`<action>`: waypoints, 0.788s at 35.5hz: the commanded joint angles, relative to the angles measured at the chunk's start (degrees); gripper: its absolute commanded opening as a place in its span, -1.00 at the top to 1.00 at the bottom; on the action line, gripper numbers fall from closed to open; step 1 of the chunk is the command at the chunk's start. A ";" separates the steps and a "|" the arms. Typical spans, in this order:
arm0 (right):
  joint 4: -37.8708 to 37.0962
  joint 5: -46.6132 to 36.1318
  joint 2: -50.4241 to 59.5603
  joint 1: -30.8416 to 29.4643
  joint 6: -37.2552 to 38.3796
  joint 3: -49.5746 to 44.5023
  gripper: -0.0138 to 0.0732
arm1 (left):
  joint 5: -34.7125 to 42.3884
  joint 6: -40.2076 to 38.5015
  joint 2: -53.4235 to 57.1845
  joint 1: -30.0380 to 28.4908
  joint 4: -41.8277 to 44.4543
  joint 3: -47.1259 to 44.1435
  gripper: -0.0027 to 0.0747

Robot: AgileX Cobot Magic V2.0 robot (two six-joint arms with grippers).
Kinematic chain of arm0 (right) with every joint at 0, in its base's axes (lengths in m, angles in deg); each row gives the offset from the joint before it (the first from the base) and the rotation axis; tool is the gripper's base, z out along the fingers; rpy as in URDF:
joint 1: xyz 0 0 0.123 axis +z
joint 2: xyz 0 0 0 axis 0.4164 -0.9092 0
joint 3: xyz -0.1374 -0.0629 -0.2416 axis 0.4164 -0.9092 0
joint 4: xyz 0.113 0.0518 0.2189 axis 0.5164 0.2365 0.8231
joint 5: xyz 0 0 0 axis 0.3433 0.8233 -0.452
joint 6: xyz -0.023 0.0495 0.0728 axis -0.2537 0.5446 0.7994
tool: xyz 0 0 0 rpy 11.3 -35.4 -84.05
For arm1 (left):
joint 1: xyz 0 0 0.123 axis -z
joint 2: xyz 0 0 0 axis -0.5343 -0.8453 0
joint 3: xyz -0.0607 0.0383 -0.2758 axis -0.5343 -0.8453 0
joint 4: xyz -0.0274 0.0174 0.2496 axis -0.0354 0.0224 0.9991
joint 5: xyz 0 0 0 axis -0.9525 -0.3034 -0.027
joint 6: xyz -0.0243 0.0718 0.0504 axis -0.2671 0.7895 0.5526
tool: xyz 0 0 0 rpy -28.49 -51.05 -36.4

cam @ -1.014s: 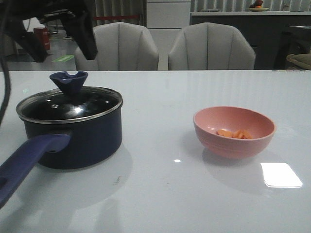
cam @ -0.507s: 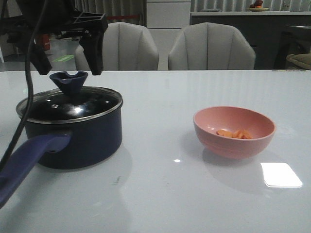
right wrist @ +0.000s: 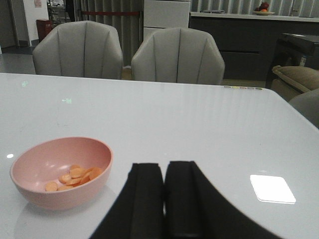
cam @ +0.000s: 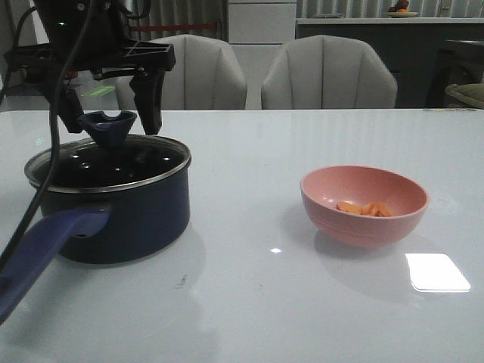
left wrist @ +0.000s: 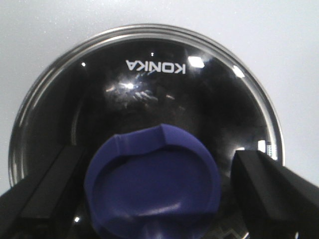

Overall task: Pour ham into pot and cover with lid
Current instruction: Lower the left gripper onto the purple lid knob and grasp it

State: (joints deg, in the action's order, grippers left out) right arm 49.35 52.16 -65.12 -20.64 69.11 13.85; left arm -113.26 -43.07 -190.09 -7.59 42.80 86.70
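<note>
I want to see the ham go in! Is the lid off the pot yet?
No, the lid sits on the pot, and the open left gripper only straddles its knob.

Pot (cam: 113,215) handle runs off the front view's lower-left edge — the left gripper (cam: 110,119) arm is cropped at top — lid (left wrist: 144,124) knob's near side in full view.

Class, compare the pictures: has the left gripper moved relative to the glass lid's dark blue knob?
Yes. The left gripper has come down, open jaws now flanking the dark blue knob.
</note>
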 commanded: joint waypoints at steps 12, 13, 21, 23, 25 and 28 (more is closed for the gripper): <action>-0.52 -4.65 1.10 -0.25 -0.37 0.24 0.32 | -0.40 -0.64 2.72 0.03 0.30 2.04 -0.57; -0.52 -4.65 1.10 -0.25 -0.37 0.24 0.32 | -0.45 -0.64 2.63 0.03 0.30 2.04 -0.54; -0.52 -4.65 1.10 -0.25 -0.37 0.24 0.32 | -0.71 -0.64 1.79 0.03 0.30 2.04 0.07; -0.52 -4.65 1.10 -0.25 -0.37 0.24 0.32 | -0.71 -0.64 1.79 0.03 0.30 2.13 0.11; -0.52 -4.65 1.10 -0.25 -0.37 0.24 0.32 | -0.71 -0.64 1.79 0.03 0.30 2.13 0.10; -0.52 -4.65 1.10 -0.25 -0.37 0.24 0.32 | -0.83 -0.64 1.79 0.03 0.52 2.26 0.10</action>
State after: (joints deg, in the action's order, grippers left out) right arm 49.35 52.16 -65.12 -20.64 69.11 13.85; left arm -115.37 -43.12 -190.68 -7.59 43.17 87.23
